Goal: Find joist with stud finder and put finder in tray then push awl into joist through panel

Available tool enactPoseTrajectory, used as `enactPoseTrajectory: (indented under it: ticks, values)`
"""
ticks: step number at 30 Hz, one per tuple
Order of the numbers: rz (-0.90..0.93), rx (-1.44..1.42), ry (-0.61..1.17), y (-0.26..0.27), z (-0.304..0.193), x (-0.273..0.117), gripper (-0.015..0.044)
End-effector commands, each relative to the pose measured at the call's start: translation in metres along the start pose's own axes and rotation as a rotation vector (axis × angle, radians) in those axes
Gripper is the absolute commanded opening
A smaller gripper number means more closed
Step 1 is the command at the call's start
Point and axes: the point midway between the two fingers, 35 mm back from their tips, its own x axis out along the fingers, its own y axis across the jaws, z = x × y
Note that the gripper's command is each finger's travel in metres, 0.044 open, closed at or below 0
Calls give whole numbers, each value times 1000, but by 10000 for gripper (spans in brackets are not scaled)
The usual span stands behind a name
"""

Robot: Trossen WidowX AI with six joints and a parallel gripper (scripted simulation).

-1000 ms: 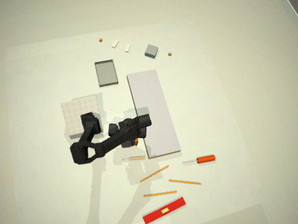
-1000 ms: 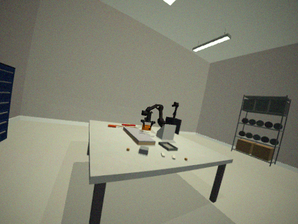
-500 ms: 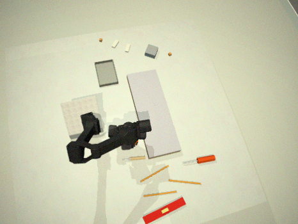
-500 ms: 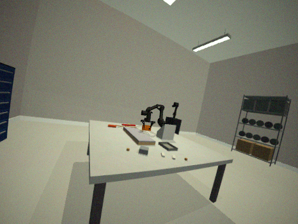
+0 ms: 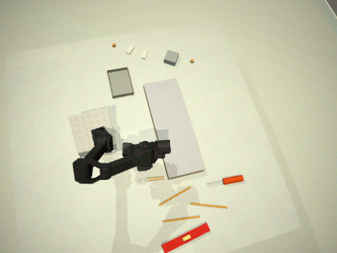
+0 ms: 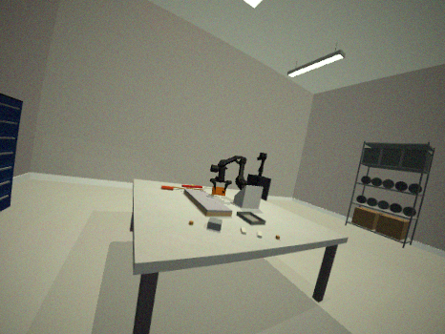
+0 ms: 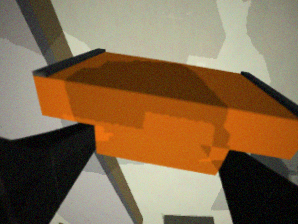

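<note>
My gripper (image 6: pixel 219 188) (image 7: pixel 160 133) is shut on the orange stud finder (image 6: pixel 219 192) (image 7: pixel 150 110), with a finger at each side of its narrow grip. The arm hides the stud finder in the top view. It is held near the long edge of the pale floor panel (image 5: pixel 177 126) (image 6: pixel 208 204) (image 7: pixel 90 185); its height and any contact are unclear. No hole or joist shows. The awl, with a tan handle (image 5: pixel 157 178) and thin grey tip, lies by the panel's near corner. The shallow grey tray (image 5: pixel 110 84) (image 6: pixel 258 222) holds nothing.
A red-handled screwdriver (image 5: pixel 233 179), several thin orange sticks (image 5: pixel 209 205) and a red level (image 5: pixel 199 232) lie beyond the panel's near end. A grey block (image 5: pixel 171 57) (image 6: pixel 215 224), two white pieces and two small orange cubes lie past its other end. A pale block (image 5: pixel 83 126) stands by the arm.
</note>
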Motion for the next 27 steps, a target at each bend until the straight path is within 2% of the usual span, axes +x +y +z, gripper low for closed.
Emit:
enactPoseTrajectory:
  ticks: [1,27]
  values:
    - [5,-1,27,1,0,-1,0]
    - [13,-5,162,1,4,-1,0]
